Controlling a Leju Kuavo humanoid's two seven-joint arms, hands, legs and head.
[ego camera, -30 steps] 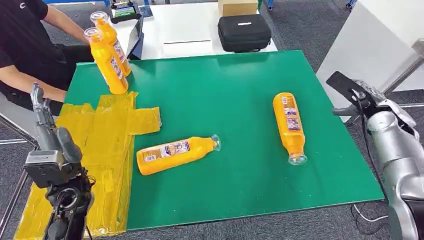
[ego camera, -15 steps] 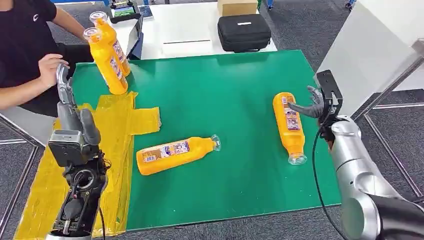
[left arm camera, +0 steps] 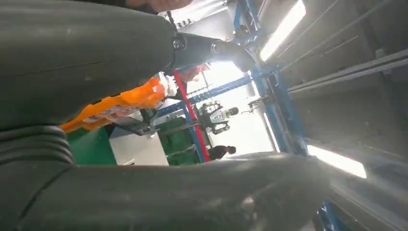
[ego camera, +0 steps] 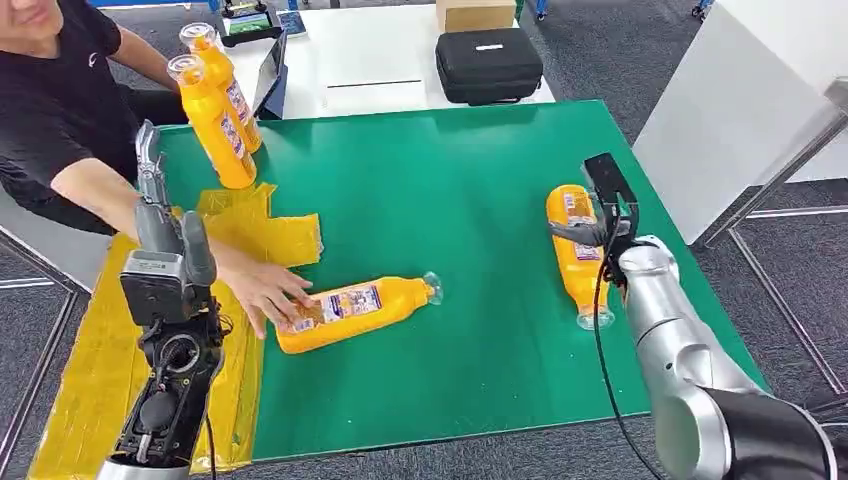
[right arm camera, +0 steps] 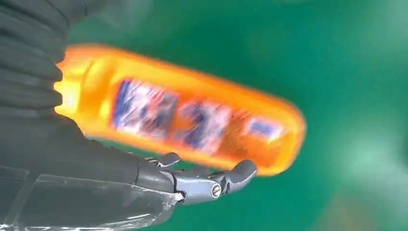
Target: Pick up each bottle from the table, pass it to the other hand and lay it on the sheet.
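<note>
Orange labelled bottle (ego camera: 578,250) lying flat on green bench (ego camera: 450,170), right hand (ego camera: 585,232) poised over it — fingers spread, empty, left hand's (ego camera: 150,170) state unclear

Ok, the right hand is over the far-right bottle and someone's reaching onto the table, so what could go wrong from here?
1. A person's hand rests on the orange plastic bottle lying mid-table, close beside the raised left hand; any left-arm move could strike it.
2. The right hand hovers open above the orange bottle lying on its side by the right edge; a round bottle may roll off the green mat.
</note>
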